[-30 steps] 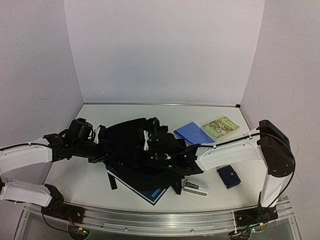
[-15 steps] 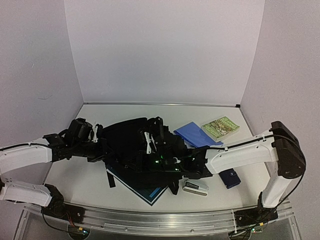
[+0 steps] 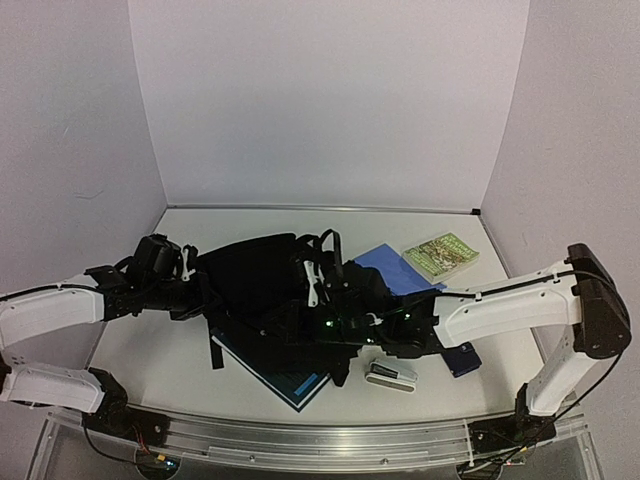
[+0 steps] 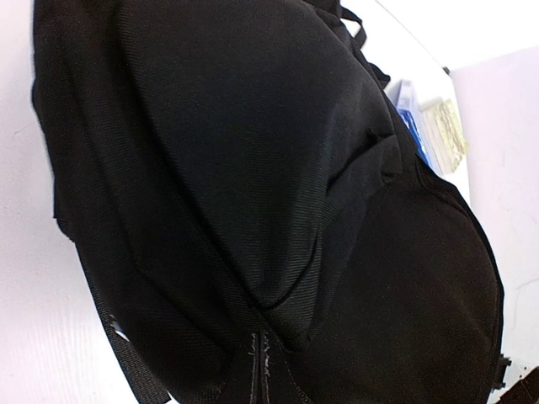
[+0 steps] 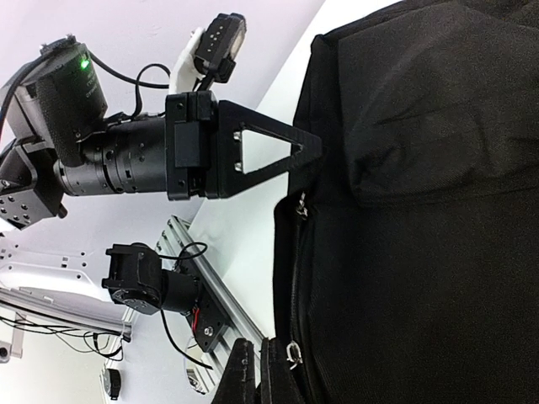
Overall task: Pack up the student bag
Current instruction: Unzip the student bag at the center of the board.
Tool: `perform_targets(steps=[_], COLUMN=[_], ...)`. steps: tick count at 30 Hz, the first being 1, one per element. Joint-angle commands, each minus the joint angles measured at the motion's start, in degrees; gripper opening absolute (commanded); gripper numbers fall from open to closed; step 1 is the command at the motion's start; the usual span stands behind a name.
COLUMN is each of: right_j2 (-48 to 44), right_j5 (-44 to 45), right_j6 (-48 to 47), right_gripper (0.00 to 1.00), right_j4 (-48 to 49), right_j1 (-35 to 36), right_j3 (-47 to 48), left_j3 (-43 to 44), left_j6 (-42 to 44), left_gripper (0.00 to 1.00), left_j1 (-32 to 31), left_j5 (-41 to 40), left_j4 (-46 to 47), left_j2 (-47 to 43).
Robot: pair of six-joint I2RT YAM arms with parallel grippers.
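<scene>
The student bag (image 3: 262, 288), a big black fabric backpack, lies mid-table between both arms. It fills the left wrist view (image 4: 253, 168). My left gripper (image 3: 197, 287) is shut on the bag's left edge, and fabric bunches into its closed fingertips (image 4: 261, 370). From the right wrist view, the left gripper (image 5: 310, 150) bites the bag's rim. My right gripper (image 3: 338, 322) sits on the bag's near right side. Its fingers (image 5: 244, 374) are pressed together at the zipper edge, with a metal zipper pull (image 5: 292, 352) right beside them. A second slider (image 5: 301, 206) sits further along the zipper.
A dark book with a teal edge (image 3: 296, 386) lies partly under the bag. A blue folder (image 3: 397, 268) and a green book (image 3: 441, 254) lie at the back right. A stapler (image 3: 391, 376) and a small navy case (image 3: 462, 358) lie near the front right.
The right arm has swung to the right, and the bag's near right corner has shifted slightly left. The left gripper has kept its hold on the left edge.
</scene>
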Motion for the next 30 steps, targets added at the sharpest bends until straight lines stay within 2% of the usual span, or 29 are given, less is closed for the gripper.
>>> perform_targets(steps=[1,8,12,18,28,30], right_j2=[-4.96,-7.07,-8.08,-10.51,-9.70,-9.24], right_j5=[4.49,11.64,19.22,24.39,23.36,23.00], right_j6=[-0.18,3.21,5.62,5.54,5.73,4.03], right_gripper=[0.00,0.00,0.00,0.00,0.00,0.00], right_j4=[-0.52,-4.61,-11.84,-14.61,-15.77,-15.32], right_j1=[0.51,0.53,0.51,0.44,-3.78,-3.96], right_j3=[-1.04,-2.74,-1.97,-3.09,-3.43,-2.97], left_j3=[0.98,-0.30,-0.90,-2.43,-3.40,-2.55], left_j6=[0.70,1.51,1.60,1.18,3.49,7.26], left_gripper=[0.00,0.00,0.00,0.00,0.00,0.07], left_j1=[3.41,7.01,7.39,7.46,7.56,7.57], left_j5=[-0.88,1.08,1.27,0.80,2.52,5.34], left_j4=[-0.31,0.06,-0.37,-0.51,-0.09,0.53], left_j2=[-0.36,-2.46,-2.51,-2.56,-4.27,-4.74])
